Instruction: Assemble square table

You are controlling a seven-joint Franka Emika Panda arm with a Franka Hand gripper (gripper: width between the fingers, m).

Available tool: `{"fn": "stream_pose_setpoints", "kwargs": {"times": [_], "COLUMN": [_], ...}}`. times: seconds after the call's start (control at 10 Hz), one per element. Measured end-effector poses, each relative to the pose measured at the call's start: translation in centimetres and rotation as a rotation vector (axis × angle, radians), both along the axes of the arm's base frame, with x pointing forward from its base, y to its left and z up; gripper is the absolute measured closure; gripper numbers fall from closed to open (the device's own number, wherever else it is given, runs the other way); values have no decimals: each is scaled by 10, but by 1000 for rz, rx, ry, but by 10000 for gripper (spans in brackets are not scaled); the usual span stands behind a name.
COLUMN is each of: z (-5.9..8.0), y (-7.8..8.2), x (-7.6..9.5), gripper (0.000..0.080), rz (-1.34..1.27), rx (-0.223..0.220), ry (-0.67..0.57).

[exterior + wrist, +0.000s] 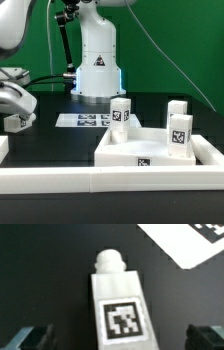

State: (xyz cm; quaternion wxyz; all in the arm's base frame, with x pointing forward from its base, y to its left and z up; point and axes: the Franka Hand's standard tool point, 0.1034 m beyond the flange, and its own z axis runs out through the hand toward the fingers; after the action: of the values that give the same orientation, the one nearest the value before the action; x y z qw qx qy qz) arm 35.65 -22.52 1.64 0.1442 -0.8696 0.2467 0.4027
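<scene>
while the pincer [115, 336] hangs released, fingers spread either side of a white tagged leg [118, 297] lying on the black worktop [40, 274], the square slab [150, 150] sits well apart.

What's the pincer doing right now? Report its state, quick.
Pincer: open. Its fingertips stand apart on either side of a white tagged leg lying on the black table, not touching it; nothing is held.

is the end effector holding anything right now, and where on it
Nothing is held. The end effector is open, its fingers apart on either side of a short white tagged leg on the black surface.
</scene>
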Motion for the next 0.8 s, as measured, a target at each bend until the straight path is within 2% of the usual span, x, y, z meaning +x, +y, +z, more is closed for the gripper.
{"fn": "stream_pose_setpoints", "kwargs": {"times": [0.2, 0.3, 0.6, 0.7, 0.8], "z": [-4, -7, -7, -9, -9], "y": [2, 2, 6, 7, 7], "x": [-10, -7, 1, 2, 2], "gripper": [151, 151, 151, 277, 277], "rz": [-10, -1, 20, 23, 25], "rx": [64, 62, 48, 46, 47], "ry": [107, 112, 88, 84, 82]}}
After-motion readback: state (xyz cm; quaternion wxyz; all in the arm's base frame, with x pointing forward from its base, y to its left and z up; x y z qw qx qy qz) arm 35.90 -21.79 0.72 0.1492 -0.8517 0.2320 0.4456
